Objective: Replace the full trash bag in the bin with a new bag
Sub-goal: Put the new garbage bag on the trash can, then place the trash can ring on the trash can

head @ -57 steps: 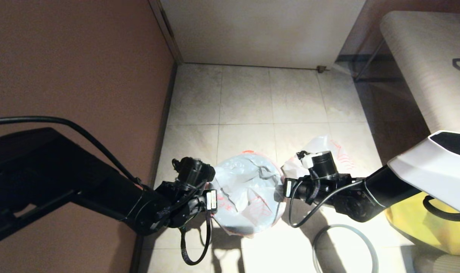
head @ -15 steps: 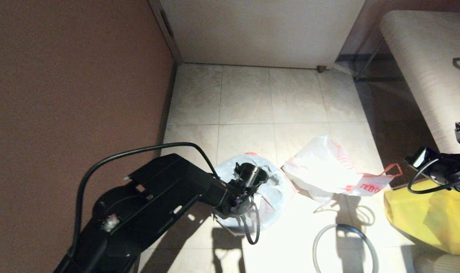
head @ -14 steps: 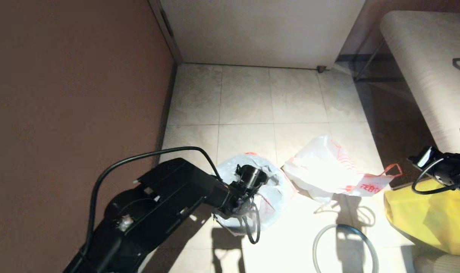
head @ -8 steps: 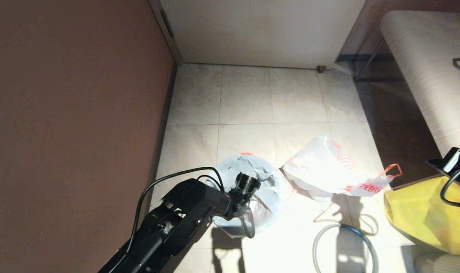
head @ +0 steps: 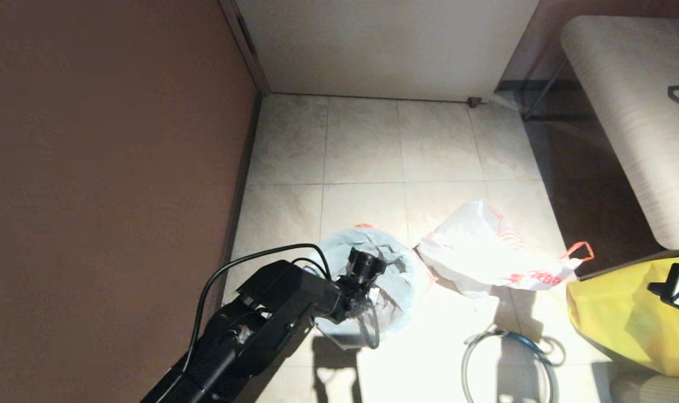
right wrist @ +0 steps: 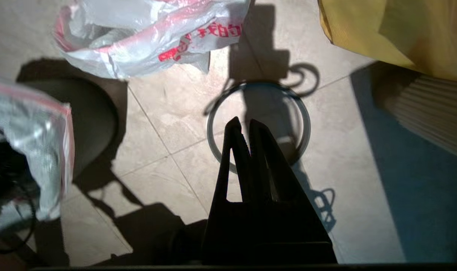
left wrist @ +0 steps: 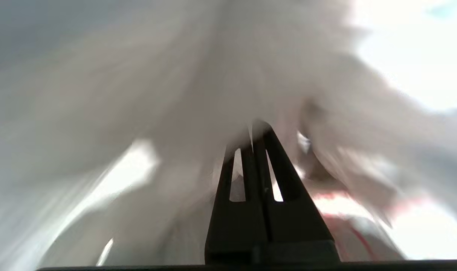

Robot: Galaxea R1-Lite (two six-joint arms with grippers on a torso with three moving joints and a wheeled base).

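Left gripper down inside the bin, fingers pressed together and pushing the new bag down, thin white plastic bunched all around it. Bag's red hem draped over the bin's mouth, black bin body barely peeking out underneath. Just right of that, the full trash bag lying on the tile floor, red drawstring loop sticking out toward the big yellow bag. Grey hoop flat on the tiles, off the bin, near the yellow bag. Right gripper hanging above that hoop, fingers closed on nothing, well apart from both white bags.
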